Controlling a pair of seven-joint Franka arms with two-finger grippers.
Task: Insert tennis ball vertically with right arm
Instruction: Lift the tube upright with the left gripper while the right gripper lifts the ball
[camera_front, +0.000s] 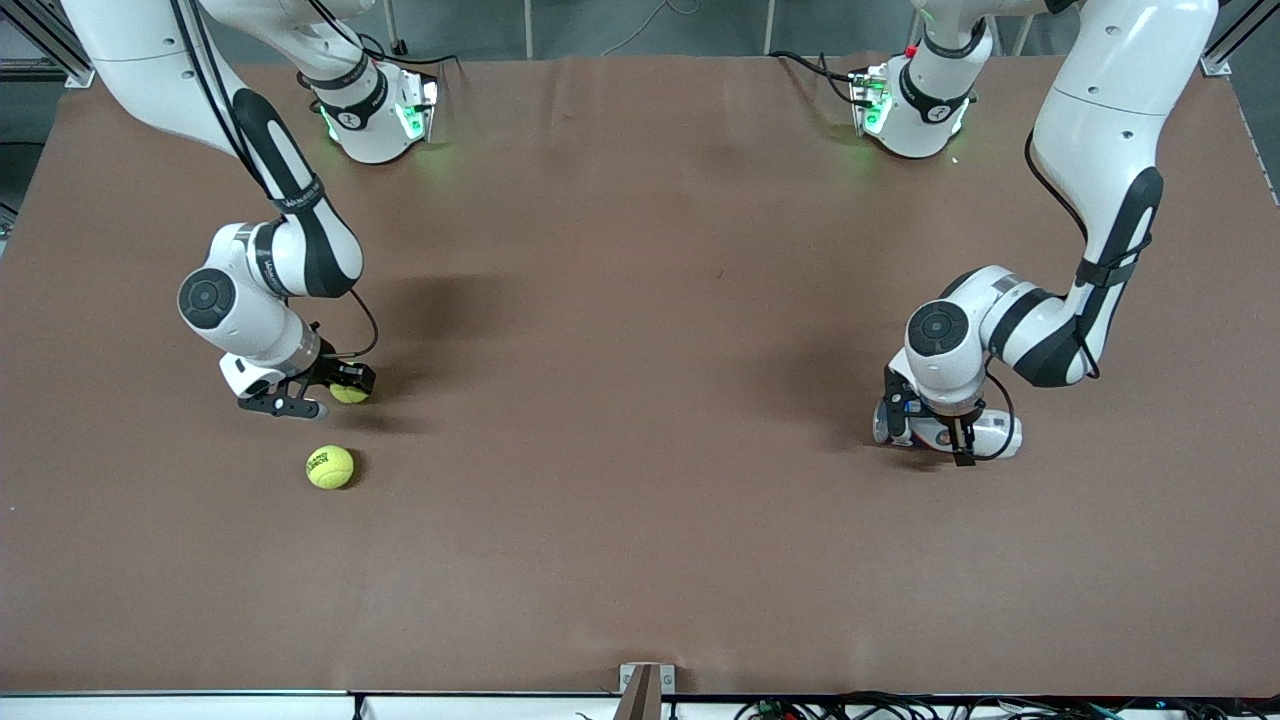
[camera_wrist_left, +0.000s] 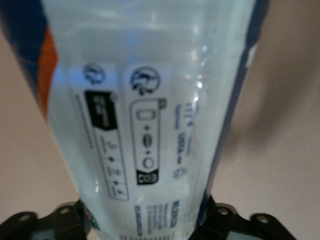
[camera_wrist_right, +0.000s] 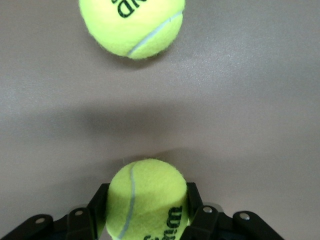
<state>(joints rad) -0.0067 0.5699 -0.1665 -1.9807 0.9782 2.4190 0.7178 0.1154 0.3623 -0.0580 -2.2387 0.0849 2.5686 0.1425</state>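
The right gripper (camera_front: 315, 392) was down at the brown table (camera_front: 640, 400), toward the right arm's end of it, with its fingers clamped on a yellow-green tennis ball (camera_front: 349, 393). In the right wrist view that ball (camera_wrist_right: 148, 200) sat squeezed between the two black fingers (camera_wrist_right: 194, 202), a white seam curving down its felt and part of a black printed logo showing near the gripper body. In the front view the ball peeked out just beside the fingertips, low against the tabletop; whether it was still touching the surface could not be told.

A second tennis ball (camera_front: 330, 467) lay free on the table close to the right gripper, nearer to the front camera than the held one and apart from it. The right wrist view showed it (camera_wrist_right: 131, 25) ahead of the fingers, with black lettering and a seam on its felt, and bare table between the two balls.

The left gripper (camera_front: 935, 430) was low at the left arm's end of the table, closing on a clear plastic tennis ball can (camera_front: 950, 432) that lay on its side on the tabletop. In the left wrist view the can (camera_wrist_left: 150, 120) filled most of the frame, running out from between the fingers, its transparent wall printed with small black symbols and text, and a blue and orange label showing along one edge.
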